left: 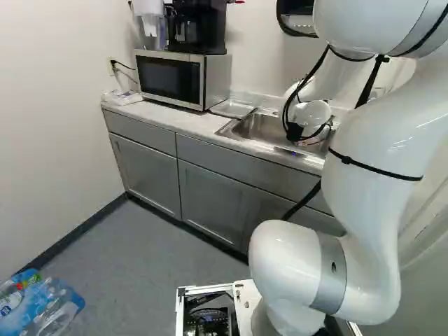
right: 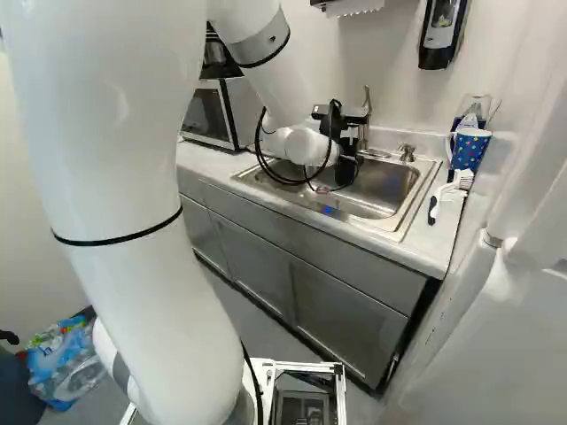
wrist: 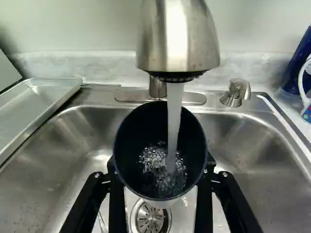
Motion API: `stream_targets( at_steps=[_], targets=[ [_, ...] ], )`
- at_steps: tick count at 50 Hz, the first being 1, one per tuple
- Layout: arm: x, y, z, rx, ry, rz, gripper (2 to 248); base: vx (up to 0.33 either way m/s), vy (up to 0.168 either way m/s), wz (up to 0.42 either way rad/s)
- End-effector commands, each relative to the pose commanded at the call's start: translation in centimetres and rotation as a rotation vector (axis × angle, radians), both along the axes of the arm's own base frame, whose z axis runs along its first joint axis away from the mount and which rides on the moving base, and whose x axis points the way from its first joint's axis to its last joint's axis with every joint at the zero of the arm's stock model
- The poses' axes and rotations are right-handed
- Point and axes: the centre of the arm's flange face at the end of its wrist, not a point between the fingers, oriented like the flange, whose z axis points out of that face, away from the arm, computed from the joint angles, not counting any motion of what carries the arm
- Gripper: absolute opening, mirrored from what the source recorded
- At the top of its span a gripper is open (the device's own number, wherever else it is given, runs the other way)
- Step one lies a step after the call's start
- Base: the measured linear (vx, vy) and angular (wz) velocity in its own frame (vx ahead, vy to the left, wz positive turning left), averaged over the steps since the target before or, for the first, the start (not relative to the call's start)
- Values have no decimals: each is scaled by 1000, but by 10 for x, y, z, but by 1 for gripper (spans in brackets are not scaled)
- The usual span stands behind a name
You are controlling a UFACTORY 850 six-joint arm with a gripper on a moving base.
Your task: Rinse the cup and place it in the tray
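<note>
Over the sink (right: 390, 186), the black gripper (right: 347, 161) shows from behind in the right base view. In the wrist view both fingers of the gripper (wrist: 161, 167) press on a dark cup (wrist: 127, 145) from opposite sides. The cup's mouth faces the camera under the faucet head (wrist: 178, 41). A stream of water (wrist: 174, 116) falls into the cup and bubbles inside. The metal tray (wrist: 41, 99) lies beside the sink basin, on the microwave's side; the left base view shows the tray (left: 232, 108) next to the microwave.
The microwave (left: 171, 78) stands on the counter (left: 157, 112) with a coffee maker on top. A soap pump (wrist: 236, 92) rises at the sink's back rim. A blue dotted mug (right: 469, 149) and a white brush (right: 452, 190) are at the counter's far end. Bottle packs (left: 42, 308) lie on the floor.
</note>
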Motion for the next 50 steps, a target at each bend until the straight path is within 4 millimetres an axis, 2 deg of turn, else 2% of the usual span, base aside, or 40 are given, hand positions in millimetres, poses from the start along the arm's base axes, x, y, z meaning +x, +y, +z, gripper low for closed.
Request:
stream_targets(
  at_steps=[50],
  targets=[
    [0, 0, 0, 0, 0, 0, 125, 0, 0, 0]
  ],
)
